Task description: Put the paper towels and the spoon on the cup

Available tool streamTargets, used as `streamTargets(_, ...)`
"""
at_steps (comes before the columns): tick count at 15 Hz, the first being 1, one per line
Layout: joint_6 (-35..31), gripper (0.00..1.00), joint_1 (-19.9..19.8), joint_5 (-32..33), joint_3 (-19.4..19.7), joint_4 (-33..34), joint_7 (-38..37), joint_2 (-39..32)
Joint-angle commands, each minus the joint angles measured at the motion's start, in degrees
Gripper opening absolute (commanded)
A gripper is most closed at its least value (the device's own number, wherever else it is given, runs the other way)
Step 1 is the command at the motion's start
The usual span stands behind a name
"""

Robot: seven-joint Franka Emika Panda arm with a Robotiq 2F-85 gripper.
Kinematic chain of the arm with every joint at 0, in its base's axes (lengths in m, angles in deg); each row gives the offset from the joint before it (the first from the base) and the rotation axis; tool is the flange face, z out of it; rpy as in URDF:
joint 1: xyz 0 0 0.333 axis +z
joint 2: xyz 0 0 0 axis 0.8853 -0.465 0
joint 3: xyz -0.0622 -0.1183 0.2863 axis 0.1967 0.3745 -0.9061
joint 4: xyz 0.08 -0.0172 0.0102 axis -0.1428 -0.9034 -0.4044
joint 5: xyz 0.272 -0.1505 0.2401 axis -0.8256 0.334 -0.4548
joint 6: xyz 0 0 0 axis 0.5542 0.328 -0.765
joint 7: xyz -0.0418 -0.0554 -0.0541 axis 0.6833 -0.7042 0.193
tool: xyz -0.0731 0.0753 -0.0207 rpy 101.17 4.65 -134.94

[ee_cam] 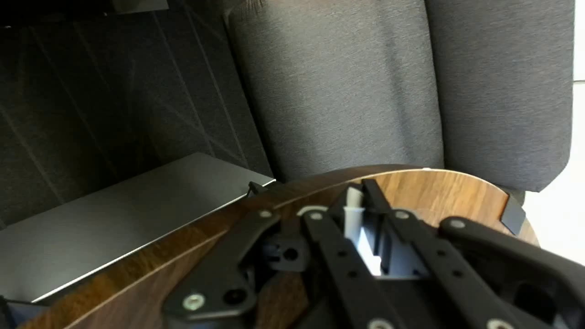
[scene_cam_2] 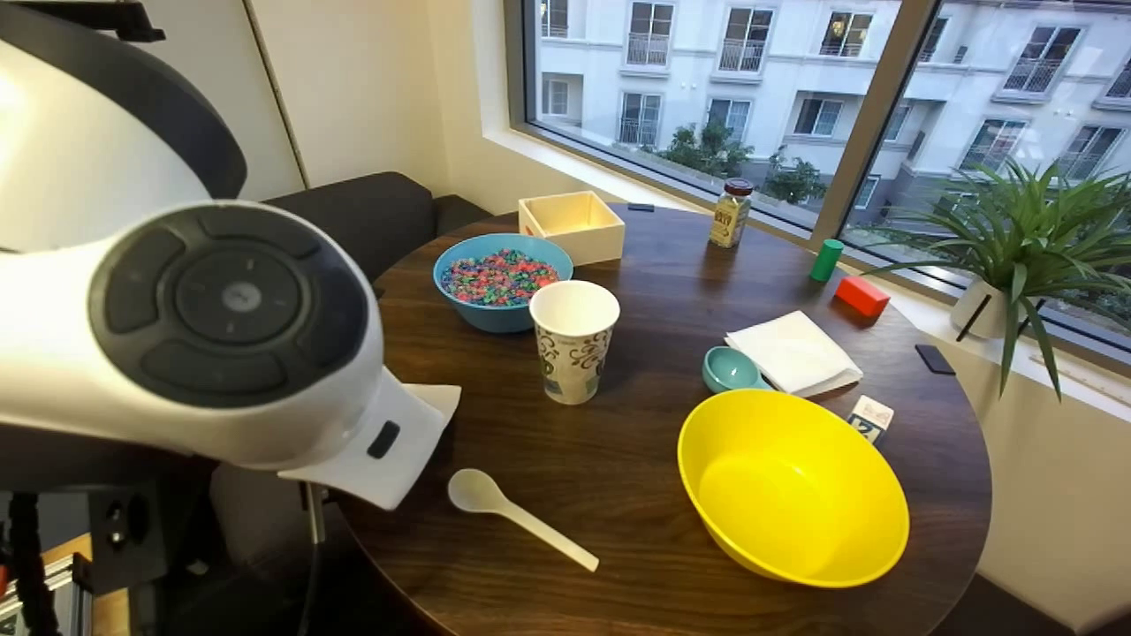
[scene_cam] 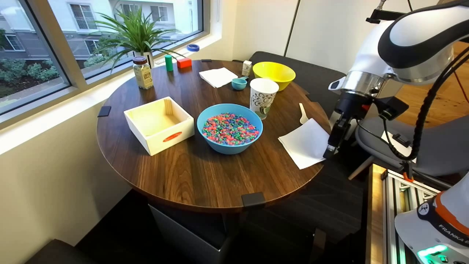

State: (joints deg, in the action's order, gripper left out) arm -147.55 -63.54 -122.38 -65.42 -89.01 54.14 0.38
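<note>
I've got the gripper at a corner of the near paper towels (scene_cam: 304,143), fingers close together; can't tell if they're pinching any, wrist view's too murky. The spoon (scene_cam_2: 530,522) is lying just beside them, the cup (scene_cam: 263,97) standing near the blue bowl (scene_cam: 231,149). I'm worrying abt low swipes dragging the spoon, or nudges tipping the cup b/c it's prob light

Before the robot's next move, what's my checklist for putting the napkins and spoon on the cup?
1. The cup stands upright: ok.
2. Nothing covers its mouth: ok.
3. The spoon is uncovered: ok.
4. Which ones to use: cannot tell; napkins lie by the spoon, more napkins by the teal scoop.
5. The hand grips napkins: cannot tell; in an exterior view, it overlaps their edge.
6. Napkins and spoon on the cup: not ok; the spoon's on the table.
</note>
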Motion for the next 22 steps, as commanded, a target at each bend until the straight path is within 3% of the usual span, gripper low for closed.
streamTargets(1, -0.39, 0.04, -0.98, 7.14, -3.54, -1.40, -7.20, 7.20)
streamTargets(4, 0.56, 0.04, -0.17, 12.34, -4.43, -0.06, -9.66, 11.02)
streamTargets(5, -0.07, 0.06, 1.01, 10.15, -2.61, 0.45, -7.87, 7.32)
streamTargets(11, -0.08, 0.03, 1.08, 11.90, -3.00, 0.53, -9.05, 10.48)
streamTargets(22, 3.98, 0.03, 0.66, 30.90, -8.58, 8.11, -11.85, 18.36)
